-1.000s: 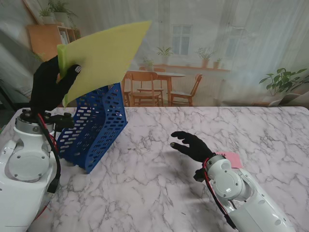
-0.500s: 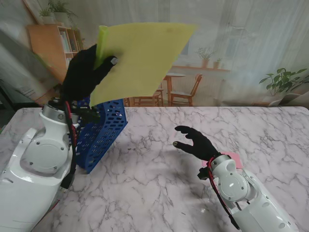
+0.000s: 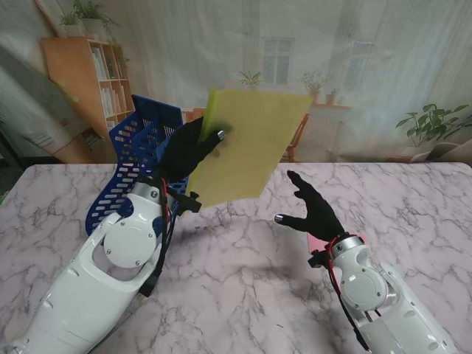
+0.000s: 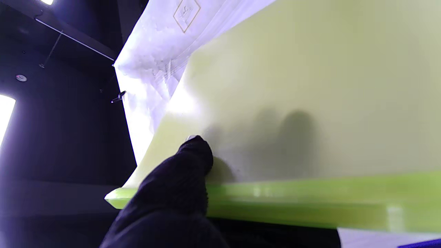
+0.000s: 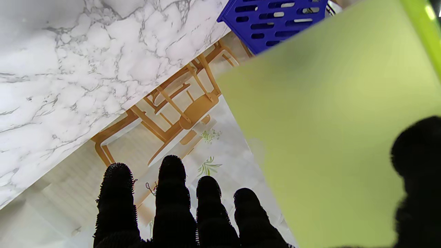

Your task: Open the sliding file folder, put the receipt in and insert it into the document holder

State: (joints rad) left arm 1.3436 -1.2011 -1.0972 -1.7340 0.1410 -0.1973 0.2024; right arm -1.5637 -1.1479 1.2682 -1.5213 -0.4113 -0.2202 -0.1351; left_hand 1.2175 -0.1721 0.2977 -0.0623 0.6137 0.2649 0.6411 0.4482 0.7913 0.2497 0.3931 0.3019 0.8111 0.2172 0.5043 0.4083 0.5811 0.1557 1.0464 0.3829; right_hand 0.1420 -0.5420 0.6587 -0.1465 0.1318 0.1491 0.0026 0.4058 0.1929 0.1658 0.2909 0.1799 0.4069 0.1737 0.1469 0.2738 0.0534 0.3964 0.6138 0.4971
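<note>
My left hand (image 3: 188,151) is shut on the yellow-green sliding file folder (image 3: 251,144), holding it in the air over the middle of the table by its green spine edge. In the left wrist view a thumb (image 4: 187,165) presses the folder (image 4: 310,86) just above its green spine. The blue perforated document holder (image 3: 140,151) stands at the far left behind my left arm. My right hand (image 3: 313,210) is raised and open to the right of the folder, fingers (image 5: 172,199) spread, apart from the folder (image 5: 337,113). A pink receipt (image 3: 317,243) peeks out under the right wrist.
The white marble table (image 3: 243,295) stretches between both arms. A printed backdrop with chairs and plants stands along the far edge. The document holder (image 5: 275,20) shows in the right wrist view beyond the folder.
My left arm has swung the folder from over the document holder to the right, toward the table's middle. My right hand has lifted and turned its fingers up toward the folder.
</note>
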